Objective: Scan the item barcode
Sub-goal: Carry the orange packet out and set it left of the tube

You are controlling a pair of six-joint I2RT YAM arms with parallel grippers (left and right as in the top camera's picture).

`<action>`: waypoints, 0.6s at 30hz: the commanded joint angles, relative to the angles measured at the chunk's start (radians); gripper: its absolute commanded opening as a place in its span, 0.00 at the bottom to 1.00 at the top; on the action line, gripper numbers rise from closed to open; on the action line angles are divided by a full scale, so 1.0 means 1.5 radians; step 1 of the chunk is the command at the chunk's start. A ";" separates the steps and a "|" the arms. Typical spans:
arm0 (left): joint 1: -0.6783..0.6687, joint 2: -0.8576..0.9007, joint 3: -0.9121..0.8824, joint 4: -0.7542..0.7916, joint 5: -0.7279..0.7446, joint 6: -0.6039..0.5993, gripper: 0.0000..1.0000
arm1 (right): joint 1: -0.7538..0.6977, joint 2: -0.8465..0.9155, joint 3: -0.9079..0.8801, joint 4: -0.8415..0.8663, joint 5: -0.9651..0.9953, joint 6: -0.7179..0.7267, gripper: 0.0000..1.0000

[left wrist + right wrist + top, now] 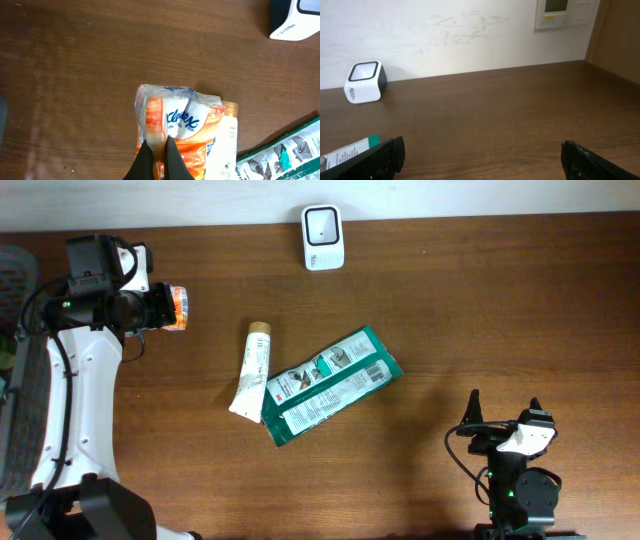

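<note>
My left gripper (166, 306) is shut on an orange and white Kleenex tissue pack (179, 307), held off the table at the far left. In the left wrist view the black fingers (145, 162) pinch the pack's (177, 117) clear plastic edge. The white barcode scanner (322, 237) stands at the table's back edge, well to the right of the pack; it also shows as the scanner (295, 20) in the corner and the scanner (365, 81) by the wall. My right gripper (505, 423) rests open and empty near the front right.
A white tube (251, 367) and a green packet (330, 385) lie mid-table, between the arms. The left wrist view shows the tube (229, 145) and packet (285, 155) below the held pack. The packet's end (350, 150) lies near my right gripper's left finger.
</note>
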 commanded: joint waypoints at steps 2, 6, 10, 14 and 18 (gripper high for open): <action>-0.003 0.007 0.000 -0.004 -0.005 -0.007 0.00 | -0.005 -0.005 -0.004 -0.004 0.010 0.002 0.98; -0.007 0.018 -0.020 -0.008 -0.004 -0.007 0.00 | -0.005 -0.005 -0.004 -0.004 0.010 0.002 0.99; -0.035 0.048 -0.060 0.010 0.011 -0.007 0.03 | -0.005 -0.005 -0.004 -0.004 0.010 0.002 0.98; -0.063 0.102 -0.070 0.025 0.013 -0.007 0.02 | -0.005 -0.005 -0.004 -0.004 0.010 0.002 0.98; -0.081 0.168 -0.070 0.030 0.013 -0.018 0.02 | -0.005 -0.005 -0.004 -0.004 0.010 0.002 0.98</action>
